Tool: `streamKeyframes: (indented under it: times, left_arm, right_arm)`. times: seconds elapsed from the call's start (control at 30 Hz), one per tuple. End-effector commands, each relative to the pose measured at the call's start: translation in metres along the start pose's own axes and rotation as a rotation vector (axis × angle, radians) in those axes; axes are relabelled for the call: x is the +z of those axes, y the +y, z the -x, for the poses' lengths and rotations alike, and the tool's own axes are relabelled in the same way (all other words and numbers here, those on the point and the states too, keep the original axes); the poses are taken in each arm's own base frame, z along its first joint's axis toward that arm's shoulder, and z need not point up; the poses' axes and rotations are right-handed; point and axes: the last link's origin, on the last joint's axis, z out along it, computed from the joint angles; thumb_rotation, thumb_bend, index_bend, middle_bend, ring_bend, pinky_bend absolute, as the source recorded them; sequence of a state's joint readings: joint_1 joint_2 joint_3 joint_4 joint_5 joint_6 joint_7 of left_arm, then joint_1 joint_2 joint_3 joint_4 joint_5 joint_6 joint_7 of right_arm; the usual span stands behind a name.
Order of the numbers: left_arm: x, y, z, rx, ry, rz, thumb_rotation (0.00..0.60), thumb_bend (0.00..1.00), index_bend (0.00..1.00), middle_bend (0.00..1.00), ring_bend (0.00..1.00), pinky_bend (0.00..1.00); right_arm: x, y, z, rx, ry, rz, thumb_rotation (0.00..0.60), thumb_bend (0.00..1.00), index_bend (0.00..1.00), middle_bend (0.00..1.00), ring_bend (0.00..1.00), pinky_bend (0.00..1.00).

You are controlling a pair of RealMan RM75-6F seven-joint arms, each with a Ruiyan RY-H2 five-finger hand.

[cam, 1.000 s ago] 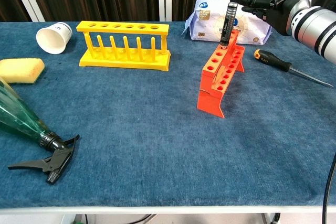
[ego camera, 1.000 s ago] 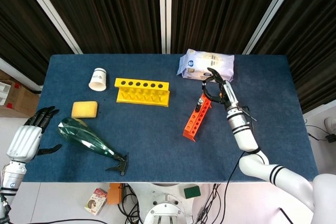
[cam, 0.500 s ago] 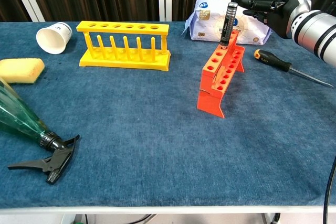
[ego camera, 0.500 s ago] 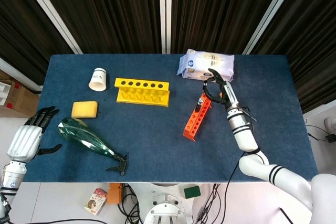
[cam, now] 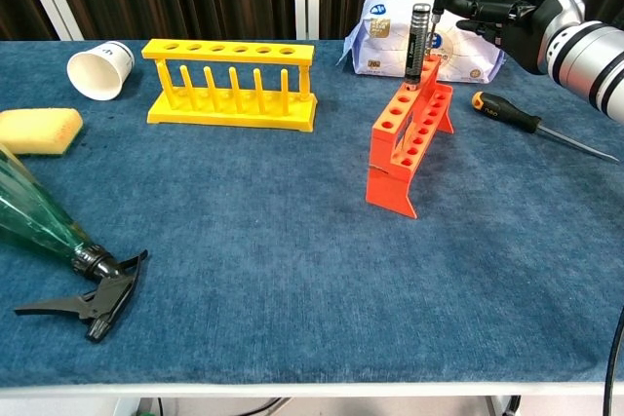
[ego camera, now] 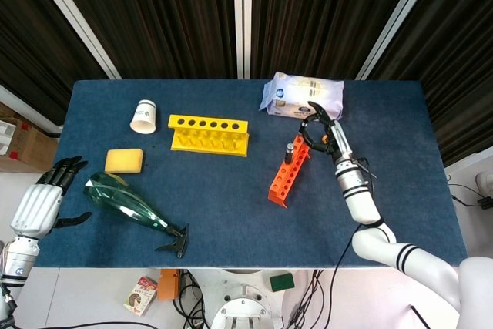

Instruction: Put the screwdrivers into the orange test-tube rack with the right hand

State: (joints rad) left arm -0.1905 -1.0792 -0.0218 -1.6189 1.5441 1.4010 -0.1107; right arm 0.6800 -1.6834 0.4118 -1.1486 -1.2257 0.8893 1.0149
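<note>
Dark curtains back a blue-clothed table point(cam: 292, 270). At far left the left hand point(ego camera: 48, 190) hangs open off the table, empty. The yellow rack point(cam: 232, 83) and wipes pack point(cam: 390, 26) sit clear of the work. One grey screwdriver point(cam: 418, 41) stands in the orange test-tube rack point(cam: 409, 138); the right hand point(cam: 502, 9) hovers just beside it, holding a second grey screwdriver upright. The black-handled screwdriver point(cam: 522, 122) lies right of the rack, still to place.

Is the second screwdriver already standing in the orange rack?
No, the second screwdriver is still held upright in the right hand, over the orange rack.
</note>
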Motion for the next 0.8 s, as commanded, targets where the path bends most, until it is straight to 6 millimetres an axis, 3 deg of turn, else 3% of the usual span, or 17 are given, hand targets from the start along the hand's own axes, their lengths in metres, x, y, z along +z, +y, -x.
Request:
streamKeyframes:
  times: [0.03, 0.8]
  left_arm:
    - [0.0, 0.0002, 0.0001, 0.0, 0.0, 0.001, 0.6, 0.06, 0.13, 0.09, 0.06, 0.24]
    - [0.0001, -0.0002, 0.0001, 0.001, -0.002, -0.001, 0.6, 0.06, 0.13, 0.09, 0.06, 0.24]
  right_arm:
    - [-0.0002, -0.0006, -0.0006, 0.0, 0.002, -0.003, 0.6, 0.41, 0.69, 0.07, 0.0, 0.0]
    - [-0.0033, -0.0001, 0.0045, 0.008, -0.021, 0.011, 0.6, 0.4, 0.69, 0.07, 0.0, 0.0]
